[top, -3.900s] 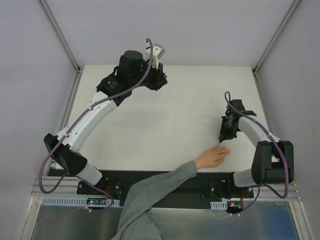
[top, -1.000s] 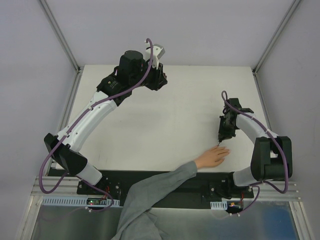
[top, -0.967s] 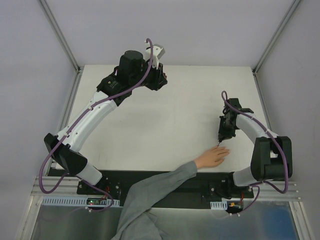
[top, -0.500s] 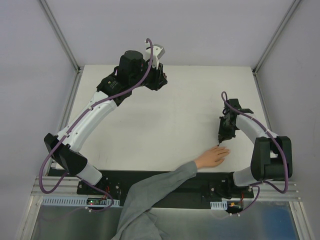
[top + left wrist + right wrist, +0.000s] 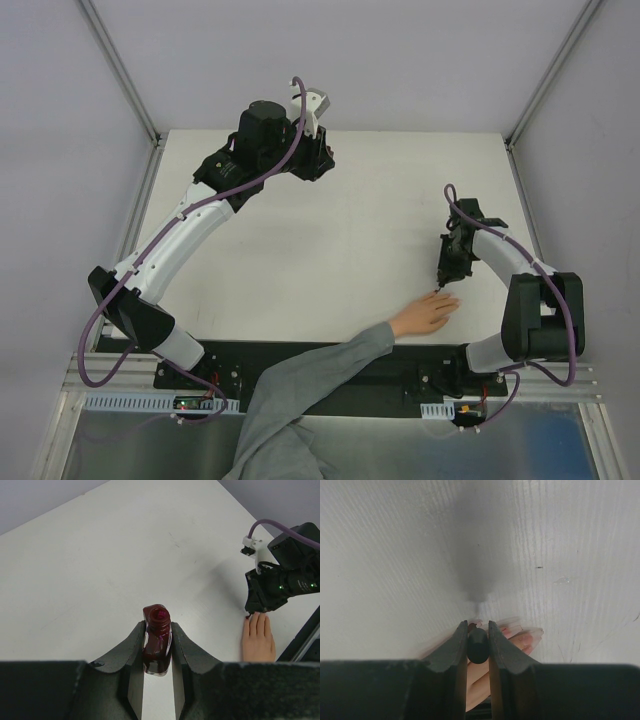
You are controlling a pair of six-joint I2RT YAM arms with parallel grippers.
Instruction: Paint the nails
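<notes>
A bare hand (image 5: 425,313) with a grey sleeve lies flat at the table's near right, its tiny nails (image 5: 536,640) pointing away. My right gripper (image 5: 440,284) is shut on the black cap of the polish brush (image 5: 478,645) and points down just above the fingertips, where one nail looks dark red. My left gripper (image 5: 322,163) at the far left is shut on the open dark red polish bottle (image 5: 157,639), held upright. The hand also shows in the left wrist view (image 5: 258,639).
The white table (image 5: 330,240) has metal posts at its back corners. The person's grey sleeve (image 5: 300,395) crosses the black front rail between my arm bases.
The right gripper has shifted very slightly over the fingertips. The left arm and the hand stay still.
</notes>
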